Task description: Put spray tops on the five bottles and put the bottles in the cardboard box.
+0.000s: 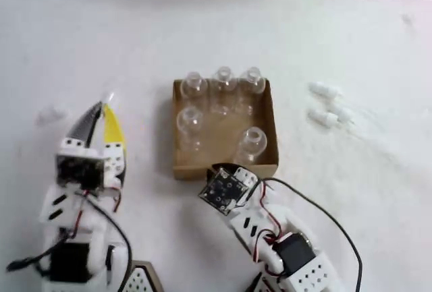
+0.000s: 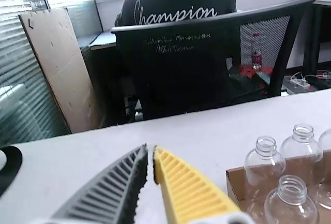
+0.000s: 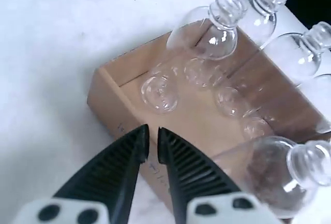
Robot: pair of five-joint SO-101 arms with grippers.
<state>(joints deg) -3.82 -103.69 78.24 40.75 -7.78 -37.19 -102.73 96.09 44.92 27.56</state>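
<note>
cardboard box (image 1: 179, 165) sits mid counter (image 1: 337, 36) with all five clear bottles (image 1: 193, 84) standing inside, necks open. white spray tops (image 1: 324, 90) lie on the counter off to its right, apart from it. your left end effector (image 2: 150, 157) is clenched on nothing, left of the box. your right end effector (image 3: 153, 136) is clenched too, just over the box's near wall.

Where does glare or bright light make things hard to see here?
High view: the white table is lit so brightly that the white spray tops almost vanish against it. Right wrist view: glints on the clear bottles. Left wrist view: daylight behind the window blinds.
</note>
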